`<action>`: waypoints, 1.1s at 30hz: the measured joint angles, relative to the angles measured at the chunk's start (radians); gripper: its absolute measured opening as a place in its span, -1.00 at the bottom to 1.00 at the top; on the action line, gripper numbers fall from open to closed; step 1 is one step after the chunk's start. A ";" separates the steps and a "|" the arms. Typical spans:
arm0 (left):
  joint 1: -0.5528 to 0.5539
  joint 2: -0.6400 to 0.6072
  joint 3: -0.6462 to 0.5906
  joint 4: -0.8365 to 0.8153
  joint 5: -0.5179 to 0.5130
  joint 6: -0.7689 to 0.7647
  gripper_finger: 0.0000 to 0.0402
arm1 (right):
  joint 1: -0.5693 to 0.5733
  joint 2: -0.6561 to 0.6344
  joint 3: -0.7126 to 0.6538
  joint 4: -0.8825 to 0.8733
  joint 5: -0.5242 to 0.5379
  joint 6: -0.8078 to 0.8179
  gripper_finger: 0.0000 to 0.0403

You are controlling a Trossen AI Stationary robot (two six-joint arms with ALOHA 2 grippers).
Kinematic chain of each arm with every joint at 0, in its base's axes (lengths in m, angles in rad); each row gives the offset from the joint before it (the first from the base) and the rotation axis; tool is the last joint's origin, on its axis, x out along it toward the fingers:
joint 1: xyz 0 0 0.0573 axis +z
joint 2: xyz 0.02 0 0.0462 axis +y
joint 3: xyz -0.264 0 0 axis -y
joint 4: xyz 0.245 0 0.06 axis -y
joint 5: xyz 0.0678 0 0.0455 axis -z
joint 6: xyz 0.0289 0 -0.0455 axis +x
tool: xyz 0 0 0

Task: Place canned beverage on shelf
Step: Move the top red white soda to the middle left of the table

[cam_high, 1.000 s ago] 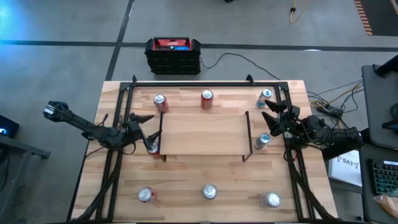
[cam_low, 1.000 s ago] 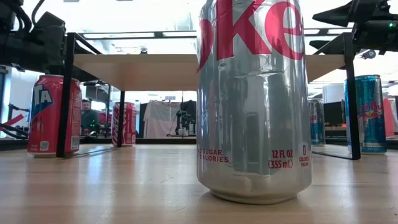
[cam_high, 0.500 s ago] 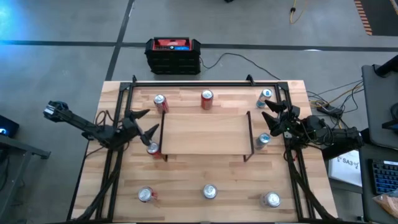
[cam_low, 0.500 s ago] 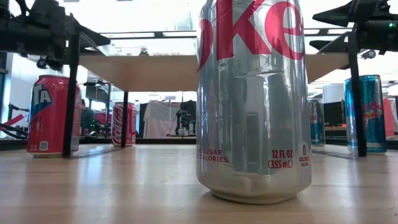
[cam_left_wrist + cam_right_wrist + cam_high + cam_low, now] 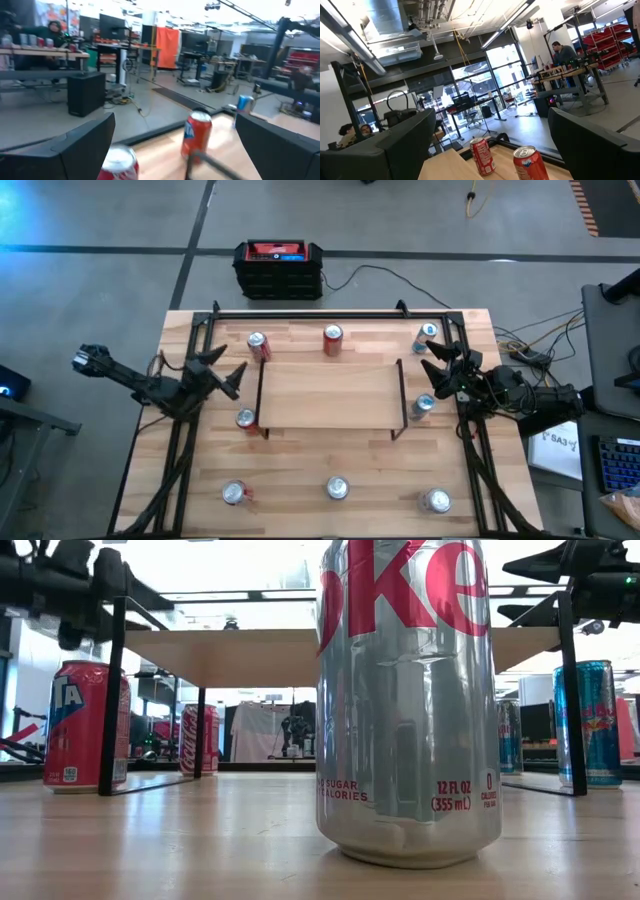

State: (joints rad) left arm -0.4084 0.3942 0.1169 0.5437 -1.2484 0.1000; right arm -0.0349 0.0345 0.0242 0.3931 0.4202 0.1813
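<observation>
Seen from above: low rectangular light-wood shelf on thin black legs (image 5: 329,393) at the middle of the light-wood bench (image 5: 300,485), bare on top, ringed by eight cans. Beyond the shelf's far edge, a red can at its left corner (image 5: 258,345), a red can at mid-edge (image 5: 333,338) and a blue can at the right (image 5: 427,334). Touching the shelf's front-left leg, a red can with a silver top (image 5: 245,419); by its right legs, a blue-and-silver can (image 5: 422,406). Nearer than the shelf, a row of three: red (image 5: 234,493), silver (image 5: 337,488), silver-red (image 5: 434,500). Behind the bench, on the floor, a black-and-red box (image 5: 279,268).

Only from bench height: lettering on the big silver can (image 5: 407,700), filling the middle in front of the shelf (image 5: 250,652), plus a red can (image 5: 84,727) and a tall blue can (image 5: 600,724) at either end.

Left gripper (image 5: 224,370) raised off the shelf's left end, jaws spread wide, empty, apart from the can at the front-left leg; in its wrist view, an orange-red can (image 5: 196,134) and a silver can top (image 5: 119,164) between the jaws. Right gripper (image 5: 434,370) off the shelf's right end, jaws apart, empty, between the two blue cans; two red cans (image 5: 482,155) ahead in its wrist view.
</observation>
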 joint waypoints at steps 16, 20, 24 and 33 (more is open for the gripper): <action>0.118 0.149 0.824 -1.709 0.239 -1.130 0.99 | 0.000 0.000 0.000 0.000 0.000 0.000 0.84; 0.165 0.219 0.904 -1.707 0.299 -1.104 0.99 | 0.000 0.000 0.000 0.000 0.000 0.001 0.84; 0.236 0.294 0.931 -1.710 0.400 -1.050 0.99 | 0.000 0.000 0.000 0.000 0.000 0.001 0.84; 0.505 0.450 0.932 -1.644 0.638 -0.841 0.99 | 0.000 0.000 0.000 0.000 0.000 0.001 0.84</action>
State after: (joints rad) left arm 0.0964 0.8440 1.0489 -1.1004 -0.6107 -0.7406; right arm -0.0351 0.0345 0.0242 0.3933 0.4202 0.1818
